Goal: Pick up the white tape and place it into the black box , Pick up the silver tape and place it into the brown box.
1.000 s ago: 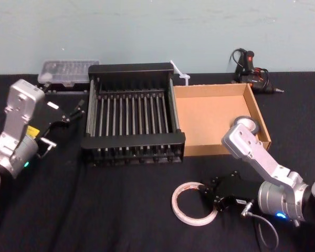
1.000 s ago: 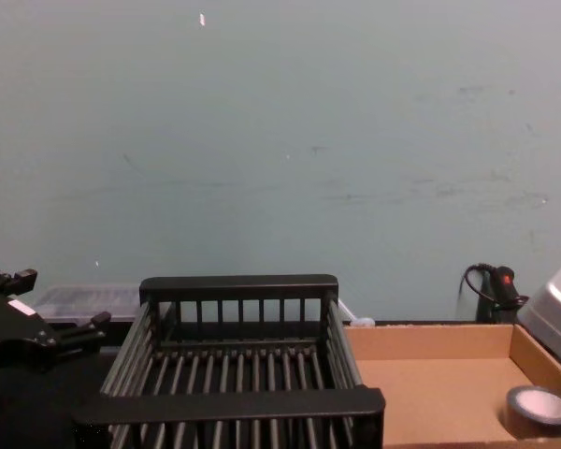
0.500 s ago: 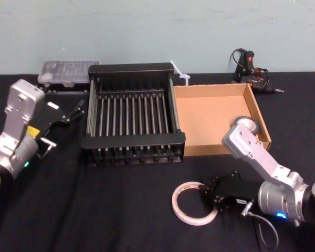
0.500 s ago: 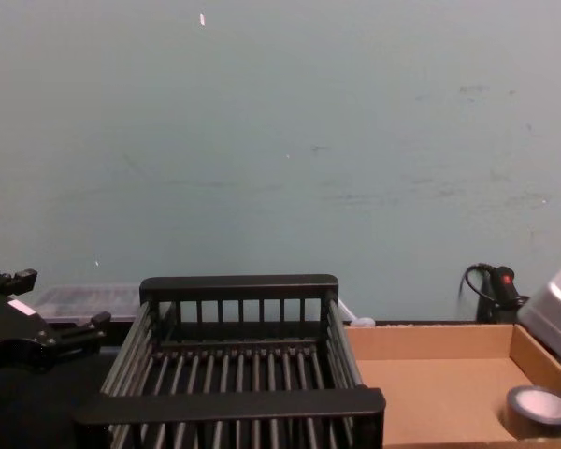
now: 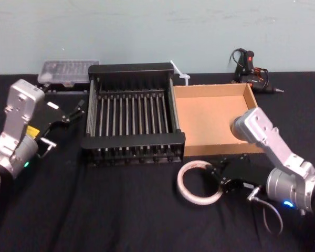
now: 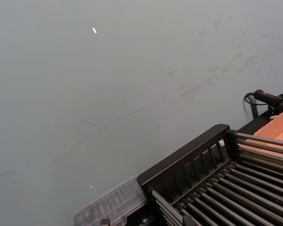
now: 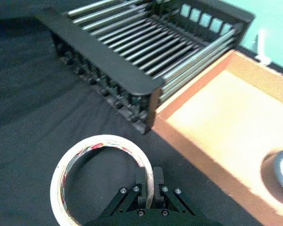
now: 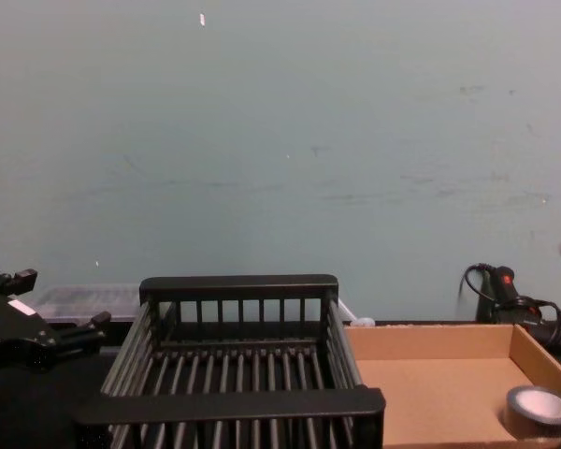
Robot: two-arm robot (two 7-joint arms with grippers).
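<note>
We see a clear plastic case just beyond the left gripper and, well beyond the right gripper, a black corded tool (red mark on top), both on black cloth.

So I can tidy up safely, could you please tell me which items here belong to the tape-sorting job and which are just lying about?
Job in hand: white tape, gripped by the right gripper; silver tape, inside the brown box; black box; left gripper, idle left of it.

Lying about: clear plastic case; glue gun.
</note>
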